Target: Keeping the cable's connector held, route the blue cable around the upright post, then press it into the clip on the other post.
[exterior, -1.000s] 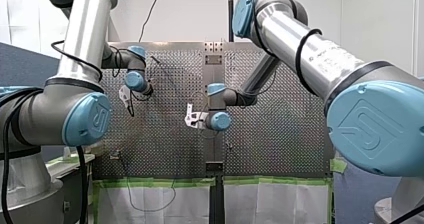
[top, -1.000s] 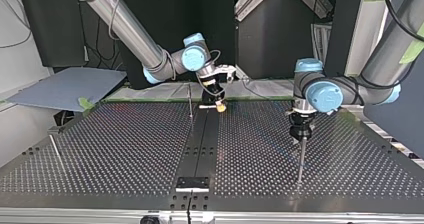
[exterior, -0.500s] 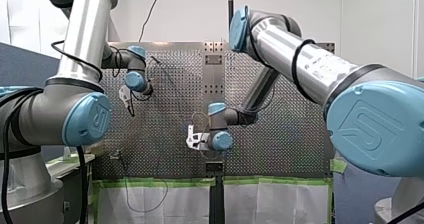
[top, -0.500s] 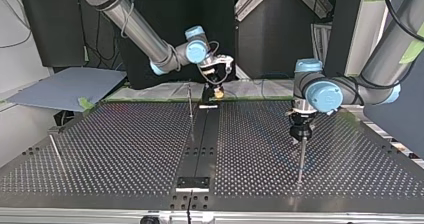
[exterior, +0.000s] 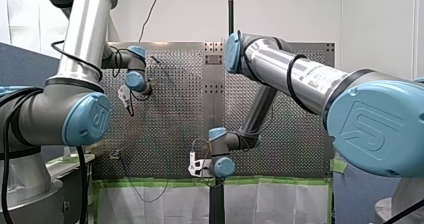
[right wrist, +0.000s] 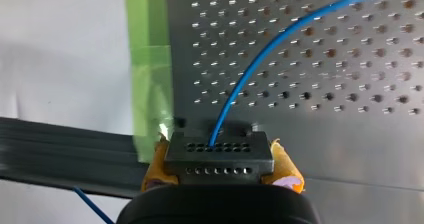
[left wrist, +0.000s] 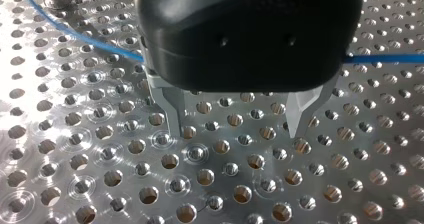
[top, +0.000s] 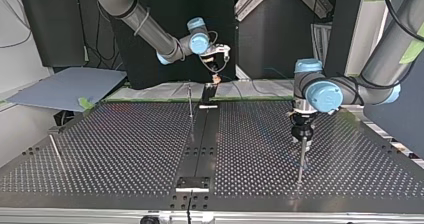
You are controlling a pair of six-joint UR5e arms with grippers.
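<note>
Holds the blue cable (right wrist: 260, 54) by its connector (right wrist: 218, 154), clamped between the yellow pads (right wrist: 286, 170) of my right gripper (top: 215, 76), out past the table's (top: 125, 149) arm-side edge. Looks like the routing step, drawing off slack. Cable passes my left gripper (left wrist: 235, 123), spread and empty, beside an upright post (top: 300, 160). Next calls for swinging round that post without loosening the grip. Against a second ago: right gripper drawn back off the centre strip (top: 202, 144); left unmoved.
</note>
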